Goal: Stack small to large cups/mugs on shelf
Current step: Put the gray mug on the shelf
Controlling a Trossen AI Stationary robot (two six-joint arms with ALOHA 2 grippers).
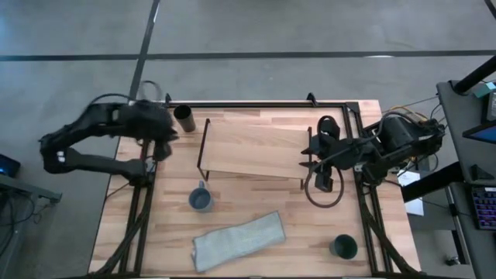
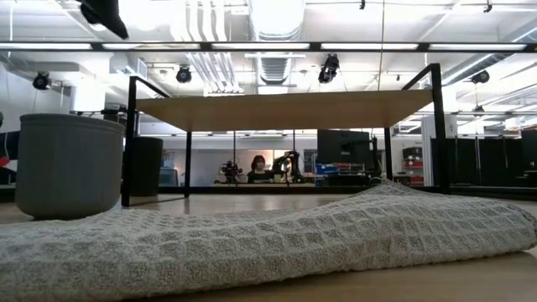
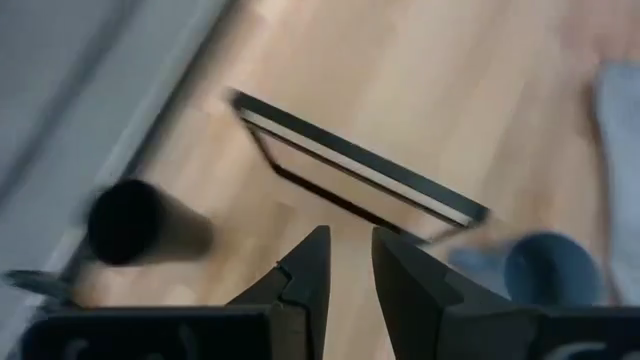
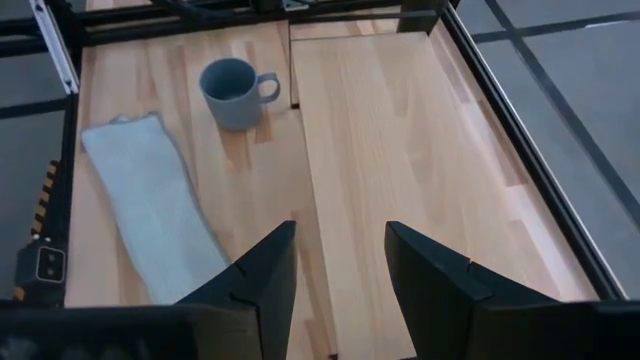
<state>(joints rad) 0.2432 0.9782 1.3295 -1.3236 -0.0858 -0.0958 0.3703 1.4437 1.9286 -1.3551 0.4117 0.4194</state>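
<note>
Both jaws stand parted, empty: left gripper (image 3: 345, 262) near the black cup (image 1: 184, 118), right gripper (image 4: 340, 262) over the shelf (image 1: 252, 147). Likely rigid and slick, the cup seems best pinched across its rim; all 3 cups sit on the tabletop.

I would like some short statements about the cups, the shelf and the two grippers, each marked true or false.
1. The shelf has no cup on it. True.
2. The grey-blue mug stands on the towel. False: it stands on the tabletop, between the shelf and the towel, apart from the towel.
3. The left gripper holds the black cup. False: its fingers are open and empty; the cup stands on the table beside it.
4. The dark teal-green cup stands near the table corner on the right arm's side. True.
5. The right gripper is open, over the shelf's end. True.
</note>
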